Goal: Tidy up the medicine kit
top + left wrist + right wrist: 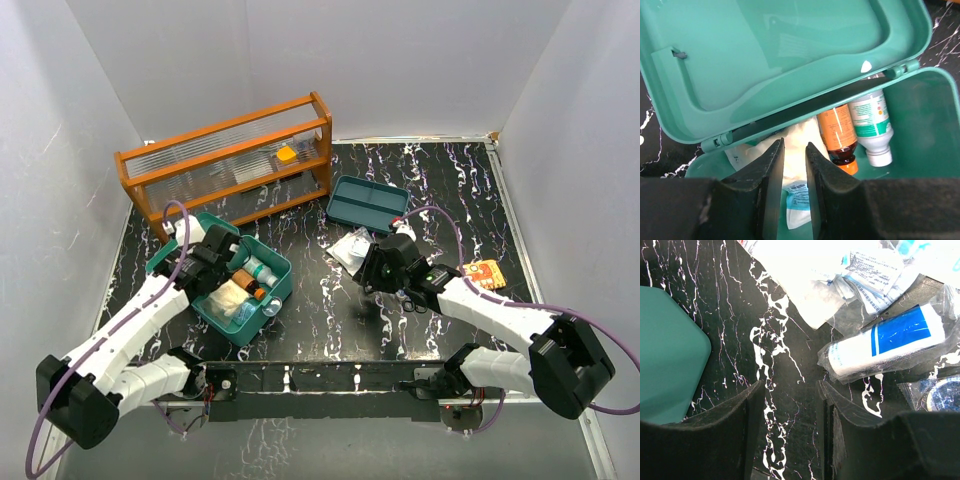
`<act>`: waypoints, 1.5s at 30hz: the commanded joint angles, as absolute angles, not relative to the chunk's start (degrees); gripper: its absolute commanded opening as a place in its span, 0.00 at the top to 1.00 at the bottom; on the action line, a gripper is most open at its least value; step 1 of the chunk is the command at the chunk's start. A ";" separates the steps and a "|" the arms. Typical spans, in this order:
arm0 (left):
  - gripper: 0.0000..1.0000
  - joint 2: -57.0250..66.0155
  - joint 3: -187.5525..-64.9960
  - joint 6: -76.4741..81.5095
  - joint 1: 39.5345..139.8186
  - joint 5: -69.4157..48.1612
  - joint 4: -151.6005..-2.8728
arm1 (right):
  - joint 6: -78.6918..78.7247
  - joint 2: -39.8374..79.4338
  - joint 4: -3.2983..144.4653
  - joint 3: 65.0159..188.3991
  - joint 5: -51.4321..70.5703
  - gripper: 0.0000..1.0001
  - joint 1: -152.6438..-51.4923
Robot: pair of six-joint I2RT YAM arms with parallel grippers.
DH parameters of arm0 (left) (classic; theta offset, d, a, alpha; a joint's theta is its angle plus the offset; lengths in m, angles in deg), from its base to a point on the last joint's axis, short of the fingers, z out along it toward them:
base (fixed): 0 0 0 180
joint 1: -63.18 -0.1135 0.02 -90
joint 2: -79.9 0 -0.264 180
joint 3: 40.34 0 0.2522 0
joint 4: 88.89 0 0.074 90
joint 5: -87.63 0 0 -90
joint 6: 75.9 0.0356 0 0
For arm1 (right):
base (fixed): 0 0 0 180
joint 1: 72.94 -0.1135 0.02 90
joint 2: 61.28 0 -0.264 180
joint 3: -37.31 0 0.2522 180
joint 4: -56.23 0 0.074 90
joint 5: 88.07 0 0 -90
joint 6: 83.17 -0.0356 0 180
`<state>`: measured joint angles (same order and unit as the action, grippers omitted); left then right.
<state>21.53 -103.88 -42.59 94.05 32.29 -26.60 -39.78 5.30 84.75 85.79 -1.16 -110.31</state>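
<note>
Top external shows the kit (pixel 283 270) open at the left of the surface (pixel 320 320), lid tipped back, its tray (pixel 368 203) lying well apart near the rack (pixel 225 165). The left fingers (pixel 771 185) hang over the box, narrowly parted and empty, beside an orange bottle (pixel 840 132) and a white bottle (pixel 871 122). The right fingers (pixel 750 415) are spread above bare surface, near a wrapped bandage roll (pixel 885 342).
</note>
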 commanded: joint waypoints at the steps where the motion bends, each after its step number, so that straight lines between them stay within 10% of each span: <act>1: 0.77 20.91 -100.50 -39.49 93.98 32.30 -30.13 | -39.75 3.55 82.48 87.55 -2.70 0.57 -110.12; 18: 0.79 15.20 -92.65 -38.64 94.03 32.81 -38.49 | -34.99 5.26 84.68 93.83 -11.32 0.55 -109.75; 30: 0.62 22.86 -106.14 -36.16 93.99 30.28 -25.95 | -17.61 15.69 88.07 104.43 -9.01 0.40 -103.16; 45: 0.32 25.46 -113.62 -21.16 94.00 -7.53 -43.74 | -5.70 27.35 87.58 110.42 19.47 0.25 -92.55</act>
<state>25.20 -111.03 -24.80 94.05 6.82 -37.77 -7.89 27.49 90.92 107.78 10.88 -92.36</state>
